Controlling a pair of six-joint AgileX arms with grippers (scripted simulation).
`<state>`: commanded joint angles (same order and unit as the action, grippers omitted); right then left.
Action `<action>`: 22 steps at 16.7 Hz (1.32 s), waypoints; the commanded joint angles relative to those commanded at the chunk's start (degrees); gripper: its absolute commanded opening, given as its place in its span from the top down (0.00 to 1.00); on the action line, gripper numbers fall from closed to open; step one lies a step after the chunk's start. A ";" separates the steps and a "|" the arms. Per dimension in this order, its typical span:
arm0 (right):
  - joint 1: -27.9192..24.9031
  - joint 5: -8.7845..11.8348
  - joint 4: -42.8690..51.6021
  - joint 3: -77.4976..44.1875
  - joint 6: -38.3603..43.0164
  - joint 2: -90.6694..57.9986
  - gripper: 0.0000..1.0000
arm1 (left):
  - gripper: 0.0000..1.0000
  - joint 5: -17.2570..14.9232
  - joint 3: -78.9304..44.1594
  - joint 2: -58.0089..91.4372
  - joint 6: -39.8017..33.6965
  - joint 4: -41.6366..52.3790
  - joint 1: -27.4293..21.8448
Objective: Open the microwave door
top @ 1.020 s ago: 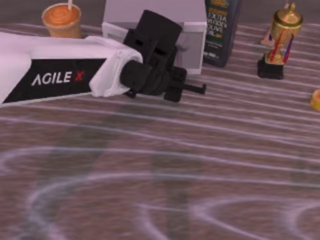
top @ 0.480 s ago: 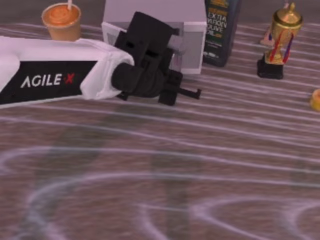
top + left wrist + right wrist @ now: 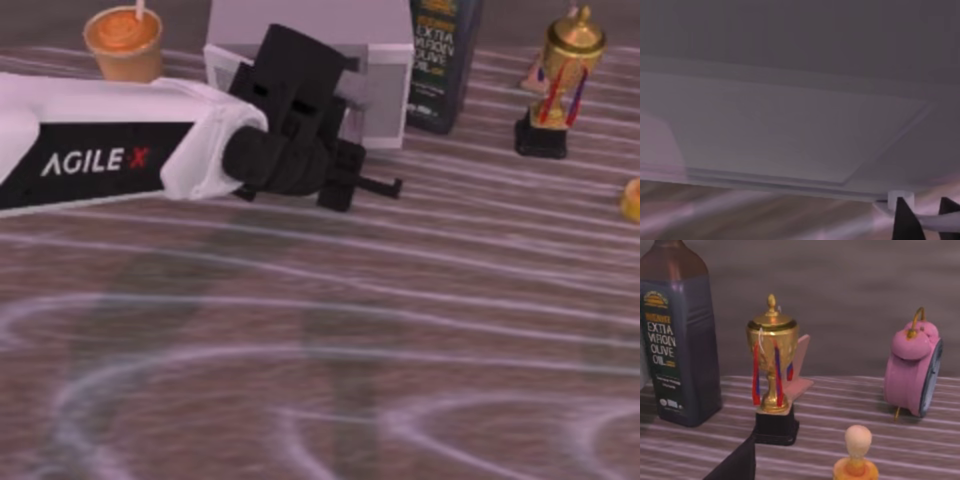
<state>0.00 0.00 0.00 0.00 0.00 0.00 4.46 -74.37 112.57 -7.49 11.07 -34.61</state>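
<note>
The pale grey-white microwave [image 3: 300, 20] stands at the back centre of the table. My left arm reaches in from the left, and my left gripper [image 3: 393, 185] is low in front of the microwave's right front. In the left wrist view the microwave door [image 3: 790, 130] with its greyish window fills the frame. My left gripper [image 3: 927, 222] has its two dark fingertips close together at the white handle [image 3: 900, 196], shut on it. How far the door stands from the body I cannot tell. The right arm is parked off the top view; one dark finger [image 3: 737, 465] shows with nothing beside it.
A dark olive-oil bottle [image 3: 440, 60] stands right beside the microwave. A gold trophy [image 3: 560, 80] is farther right, with a yellow-orange pawn [image 3: 856, 455] and a pink alarm clock [image 3: 915, 370] near it. An orange drink cup [image 3: 122, 40] sits at the back left.
Between one second and half a second ago my left gripper shifted slightly left and toward the table's front, and its wrist turned. Since then nothing has moved.
</note>
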 joint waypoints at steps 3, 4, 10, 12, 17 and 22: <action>0.00 0.00 0.00 0.00 0.00 0.00 0.00 | 1.00 0.00 0.00 0.00 0.00 0.00 0.00; 0.00 0.00 0.00 0.00 0.00 0.00 0.00 | 1.00 0.00 0.00 0.00 0.00 0.00 0.00; 0.00 0.00 0.00 0.00 0.00 0.00 0.00 | 1.00 0.00 0.00 0.00 0.00 0.00 0.00; 0.00 0.00 0.00 0.00 0.00 0.00 0.00 | 1.00 0.00 0.00 0.00 0.00 0.00 0.00; 0.00 0.00 0.00 0.00 0.00 0.00 0.00 | 1.00 -0.47 -0.12 0.13 -0.33 0.04 -0.50; 0.00 0.00 0.00 0.00 0.00 0.00 0.00 | 1.00 -2.32 1.87 -1.53 2.51 -0.88 0.73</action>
<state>0.00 0.00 0.00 0.00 0.00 0.00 2.15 -72.49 111.04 -4.98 10.19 -33.88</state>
